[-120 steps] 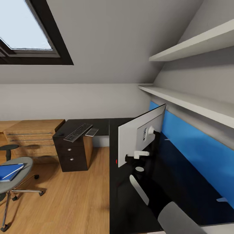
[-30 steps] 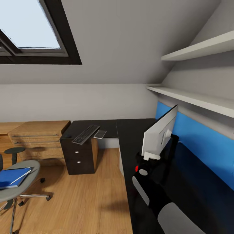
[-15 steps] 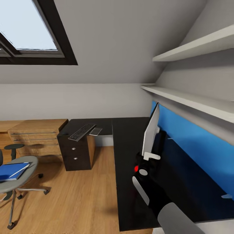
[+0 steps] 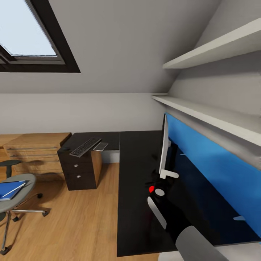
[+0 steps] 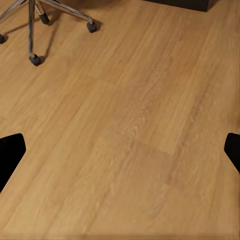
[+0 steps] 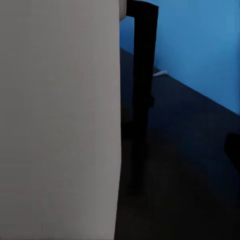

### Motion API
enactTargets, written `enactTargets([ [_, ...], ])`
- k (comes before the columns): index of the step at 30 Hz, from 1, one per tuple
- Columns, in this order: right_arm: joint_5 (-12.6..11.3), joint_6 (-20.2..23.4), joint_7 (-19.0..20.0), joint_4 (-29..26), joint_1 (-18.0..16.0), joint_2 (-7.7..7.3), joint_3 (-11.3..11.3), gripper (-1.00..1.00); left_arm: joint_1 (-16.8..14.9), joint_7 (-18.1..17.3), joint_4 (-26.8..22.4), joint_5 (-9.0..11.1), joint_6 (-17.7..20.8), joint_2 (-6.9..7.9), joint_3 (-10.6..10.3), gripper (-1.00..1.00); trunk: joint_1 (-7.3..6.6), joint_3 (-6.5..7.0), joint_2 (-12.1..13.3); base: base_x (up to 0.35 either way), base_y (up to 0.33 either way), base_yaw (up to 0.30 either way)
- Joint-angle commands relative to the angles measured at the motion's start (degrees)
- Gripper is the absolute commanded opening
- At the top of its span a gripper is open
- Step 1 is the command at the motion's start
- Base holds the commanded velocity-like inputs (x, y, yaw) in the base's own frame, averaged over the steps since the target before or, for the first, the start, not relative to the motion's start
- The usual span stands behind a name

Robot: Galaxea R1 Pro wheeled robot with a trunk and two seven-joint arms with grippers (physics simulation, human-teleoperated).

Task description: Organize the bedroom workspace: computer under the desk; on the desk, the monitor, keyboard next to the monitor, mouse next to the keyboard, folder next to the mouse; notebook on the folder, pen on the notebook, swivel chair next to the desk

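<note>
On the black desk (image 4: 136, 170) the monitor (image 4: 165, 145) stands edge-on to the head view, close to the blue wall panel. My right gripper (image 4: 165, 176) is open at its lower edge. In the right wrist view the monitor's grey back (image 6: 60, 120) and black stand (image 6: 142, 75) are very near. The keyboard (image 4: 85, 146) and the grey notebook (image 4: 101, 146) lie on the desk's far wing. The blue folder (image 4: 9, 189) rests on the swivel chair (image 4: 14, 203) at the left. My left gripper (image 5: 120, 150) hangs open over the wooden floor. Mouse, pen and computer are out of view.
A black drawer unit (image 4: 78, 170) holds up the desk's far wing, with a wooden dresser (image 4: 34, 154) beside it. Two white shelves (image 4: 203, 108) run above the blue panel (image 4: 214, 159). Small white bits (image 4: 239, 218) lie by the panel. The chair's wheels (image 5: 35, 59) are near my left gripper.
The monitor has swung round at my right gripper, from showing its grey back to standing edge-on near the blue panel. The head view has shifted sideways meanwhile.
</note>
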Motion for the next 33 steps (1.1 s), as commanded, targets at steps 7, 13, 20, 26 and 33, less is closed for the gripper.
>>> enactTargets([
  [7, -0.7, -0.1, -0.1, 0.1, 0.0, 0.02, 0.5, 1.00, 0.0, 0.4, -0.1, 0.6, -0.3, 0.09, -0.4, 1.00, 0.01, -0.07, 0.0, 0.000, -0.100, 0.000],
  [13, -0.7, -0.2, -0.1, 0.4, 0.0, 0.10, 0.6, 1.00, 0.0, 0.4, -0.1, 0.7, -0.3, 0.09, -0.4, 1.00, 0.01, -0.07, 0.0, -0.010, -0.003, 0.000],
  [20, -0.6, -0.2, 0.0, 0.7, 0.0, 0.20, 0.7, 1.00, 0.0, 0.4, -0.1, 0.7, -0.3, 0.09, -0.4, 1.00, 0.01, -0.07, 0.0, -0.232, 0.000, 0.000],
  [26, -0.7, -0.2, 0.3, 0.7, 0.0, 0.21, 0.7, 1.00, 0.0, 0.5, -0.1, 0.7, -0.3, 0.09, -0.4, 1.00, 0.01, -0.07, 0.0, -0.086, 0.000, 0.000],
  [33, -0.7, -0.2, 0.4, 0.7, 0.0, 0.21, 0.8, 1.00, 0.0, 0.5, -0.1, 0.7, -0.3, 0.09, -0.3, 1.00, 0.01, -0.07, 0.0, -0.007, 0.000, 0.000],
])
